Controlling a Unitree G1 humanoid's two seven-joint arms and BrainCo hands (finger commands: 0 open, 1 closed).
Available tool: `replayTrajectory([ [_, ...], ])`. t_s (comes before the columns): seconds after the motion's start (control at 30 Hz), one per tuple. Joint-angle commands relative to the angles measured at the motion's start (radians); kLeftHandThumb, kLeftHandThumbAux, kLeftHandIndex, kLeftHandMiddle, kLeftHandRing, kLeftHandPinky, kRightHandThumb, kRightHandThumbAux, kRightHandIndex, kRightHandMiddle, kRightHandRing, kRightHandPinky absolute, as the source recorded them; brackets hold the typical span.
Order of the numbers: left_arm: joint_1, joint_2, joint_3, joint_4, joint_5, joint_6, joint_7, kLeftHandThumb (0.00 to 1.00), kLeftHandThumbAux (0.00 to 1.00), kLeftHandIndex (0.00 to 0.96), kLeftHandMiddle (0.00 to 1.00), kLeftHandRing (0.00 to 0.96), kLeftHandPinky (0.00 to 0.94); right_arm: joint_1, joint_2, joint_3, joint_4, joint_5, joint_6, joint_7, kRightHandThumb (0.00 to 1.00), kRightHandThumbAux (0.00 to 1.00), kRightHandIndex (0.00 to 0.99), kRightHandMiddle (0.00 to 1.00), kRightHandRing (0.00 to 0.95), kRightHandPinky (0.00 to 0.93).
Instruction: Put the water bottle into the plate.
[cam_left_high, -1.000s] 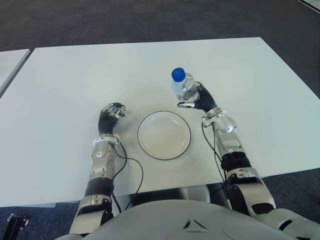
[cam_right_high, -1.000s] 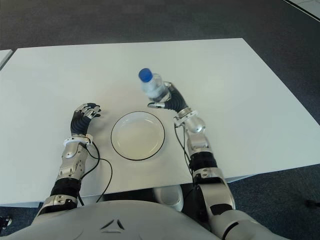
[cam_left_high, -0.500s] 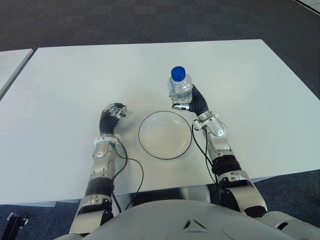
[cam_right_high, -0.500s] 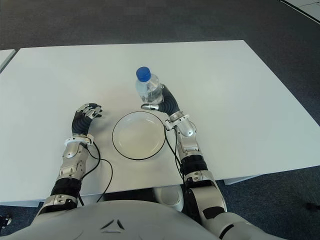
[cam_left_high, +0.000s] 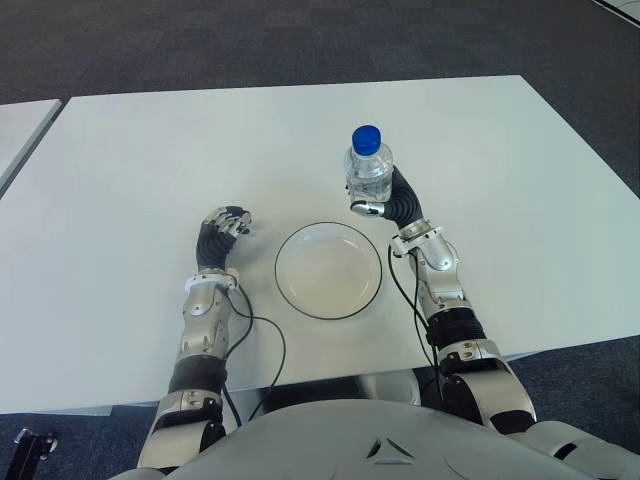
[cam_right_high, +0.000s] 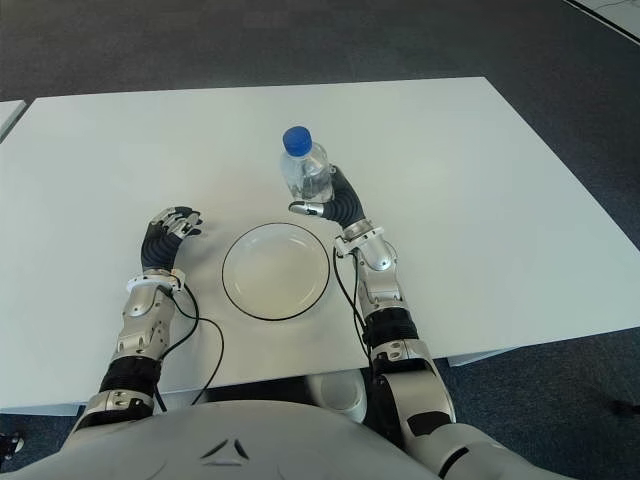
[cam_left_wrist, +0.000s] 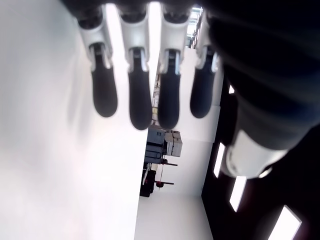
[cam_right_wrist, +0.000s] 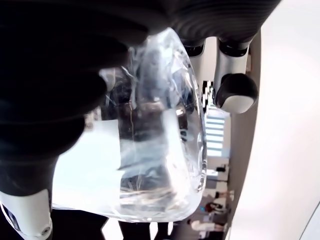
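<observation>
Right hand (cam_left_high: 385, 205) holds the bottle (cam_left_high: 368, 172) clear of the table (cam_left_high: 150, 150), just beyond the far right rim of the plate (cam_left_high: 329, 270). Fingers (cam_right_wrist: 234, 89) are wrapped around the bottle's lower body; in the right wrist view the clear, crinkled plastic fills the palm, with fingertips curled over one side and the dark palm pressed against the other. Bottle stands roughly upright, blue cap (cam_left_high: 366, 138) on top, leaning slightly toward the robot's left. Water or clear wall visible inside; cannot tell the fill level.

Bottle is not in the plate. In the eye views its base shows above the table just past the plate's rim, beside it rather than over its middle.

Plate: white, round, dark thin rim, lying flat on the table between the two forearms, nearer the robot's edge.

Left hand (cam_left_high: 224, 226) shows to the left of the plate, near it but apart. Its fingers (cam_left_wrist: 137, 102) are curled partway, tips bent inward over the white table, nothing between them. Cannot tell whether it touches the table.

A black cable (cam_left_high: 262, 345) loops from the left forearm across the table near the front edge.
</observation>
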Motion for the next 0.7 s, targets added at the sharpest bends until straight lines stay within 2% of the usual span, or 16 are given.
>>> replayTrajectory([
  [0.03, 0.064, -0.011, -0.001, 0.05, -0.001, 0.077, -0.002, 0.7, 0.722, 0.417, 0.432, 0.453, 0.456, 0.027, -0.018, 0.04, -0.049, -0.172, -0.132, -0.124, 0.711, 0.716, 0.44, 0.916, 0.911, 0.897],
  [0.1, 0.064, -0.01, -0.003, 0.05, 0.001, 0.077, -0.001, 0.7, 0.722, 0.418, 0.435, 0.458, 0.461, 0.027, -0.04, 0.057, -0.059, -0.298, -0.178, -0.22, 0.711, 0.717, 0.439, 0.92, 0.914, 0.9],
  [0.17, 0.066, -0.01, -0.005, 0.048, 0.004, 0.078, 0.002, 0.7, 0.722, 0.418, 0.439, 0.461, 0.464, 0.022, -0.06, 0.069, -0.058, -0.385, -0.199, -0.291, 0.71, 0.717, 0.439, 0.922, 0.915, 0.902],
  [0.27, 0.068, -0.01, -0.007, 0.043, 0.007, 0.08, 0.005, 0.699, 0.722, 0.418, 0.442, 0.465, 0.464, 0.018, -0.084, 0.087, -0.061, -0.467, -0.2, -0.356, 0.71, 0.717, 0.439, 0.926, 0.917, 0.903],
  [0.33, 0.068, -0.012, -0.008, 0.044, 0.008, 0.082, 0.008, 0.699, 0.722, 0.418, 0.442, 0.465, 0.462, 0.014, -0.103, 0.112, -0.068, -0.558, -0.193, -0.424, 0.711, 0.717, 0.439, 0.927, 0.918, 0.904],
  [0.43, 0.068, -0.014, -0.007, 0.043, 0.007, 0.084, 0.009, 0.699, 0.722, 0.418, 0.441, 0.463, 0.461, 0.008, -0.121, 0.138, -0.069, -0.624, -0.186, -0.485, 0.711, 0.717, 0.439, 0.928, 0.919, 0.904],
  [0.7, 0.067, -0.017, -0.009, 0.046, 0.015, 0.08, 0.019, 0.699, 0.723, 0.419, 0.44, 0.46, 0.46, -0.003, -0.171, 0.215, -0.093, -0.769, -0.126, -0.576, 0.709, 0.718, 0.439, 0.933, 0.919, 0.908],
])
